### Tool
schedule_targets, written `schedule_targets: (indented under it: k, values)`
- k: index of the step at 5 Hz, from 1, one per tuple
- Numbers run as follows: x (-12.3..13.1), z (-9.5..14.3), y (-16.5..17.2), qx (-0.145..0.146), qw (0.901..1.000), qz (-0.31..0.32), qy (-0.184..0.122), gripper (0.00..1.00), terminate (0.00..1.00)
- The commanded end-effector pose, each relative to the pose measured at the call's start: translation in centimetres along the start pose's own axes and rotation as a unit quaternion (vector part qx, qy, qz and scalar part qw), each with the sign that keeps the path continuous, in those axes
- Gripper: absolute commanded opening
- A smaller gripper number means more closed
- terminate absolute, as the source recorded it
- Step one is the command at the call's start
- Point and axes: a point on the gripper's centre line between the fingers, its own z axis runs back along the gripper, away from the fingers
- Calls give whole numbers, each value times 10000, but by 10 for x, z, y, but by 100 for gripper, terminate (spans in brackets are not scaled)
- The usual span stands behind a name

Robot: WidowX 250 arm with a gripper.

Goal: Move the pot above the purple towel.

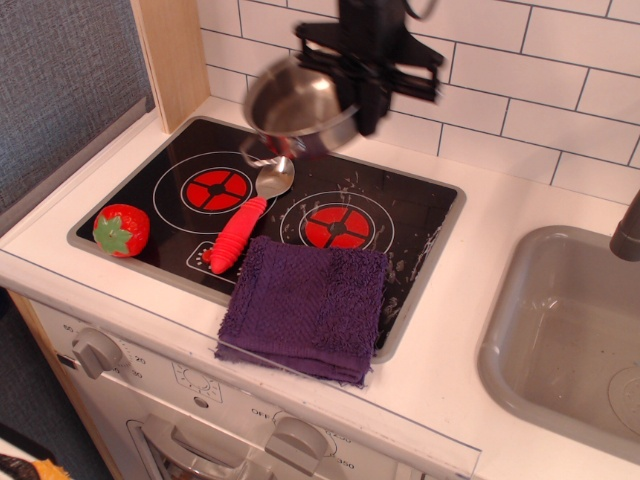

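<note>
One pot hangs tilted above the stove, its rim gripped by the closed fingers. It is well apart from the towel.

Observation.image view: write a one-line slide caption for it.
Gripper holds the steel pot aloft over the stovetop, behind the purple towel.

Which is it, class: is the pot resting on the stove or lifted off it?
Lifted off. The pot hangs tilted in the gripper, clear above the stove and spoon.
</note>
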Motion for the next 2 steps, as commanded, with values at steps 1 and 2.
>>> schedule_targets:
  k: [1, 2]
  values:
    - [-3, -37, -29, 182, 9973, -588, 399, 0, 0]
    - [2, -64, -27, 320, 9952, -643, 667, 0, 0]
